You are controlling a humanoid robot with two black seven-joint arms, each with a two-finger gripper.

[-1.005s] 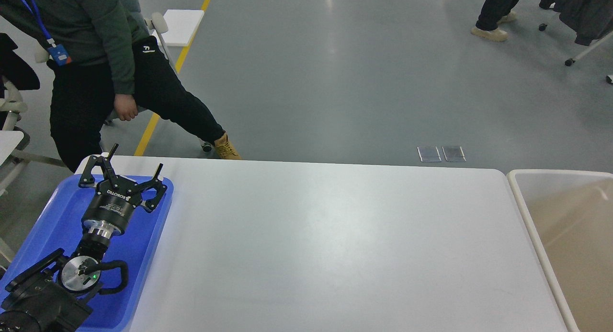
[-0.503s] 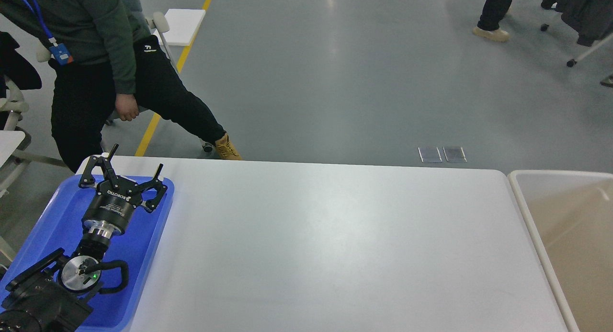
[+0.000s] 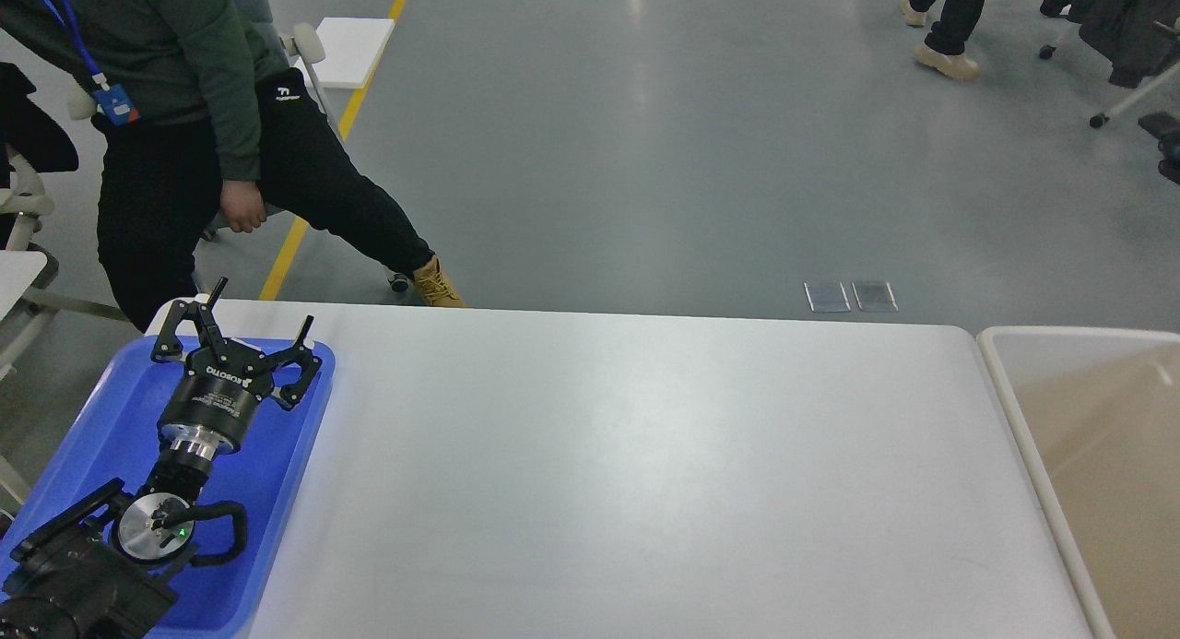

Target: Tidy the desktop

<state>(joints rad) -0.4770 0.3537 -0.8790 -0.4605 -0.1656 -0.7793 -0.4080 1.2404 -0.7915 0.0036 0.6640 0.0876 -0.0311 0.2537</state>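
The desktop (image 3: 645,473) is a wide white table top with rounded corners and shows nothing loose on it. My left gripper (image 3: 263,305) is open and empty, its two fingers spread wide, and it hangs over the far end of the blue tray (image 3: 83,436) at the table's left edge. My right arm is out of view but for the tip of its gripper at the right edge.
A beige white-rimmed bin (image 3: 1014,408) stands against the table's right end. A person in dark clothes (image 3: 184,132) sits just beyond the far left corner of the table, close to my left gripper. Chairs and other people are further back on the grey floor.
My left arm has not moved. The person at the far right of the floor is in about the same place as before.
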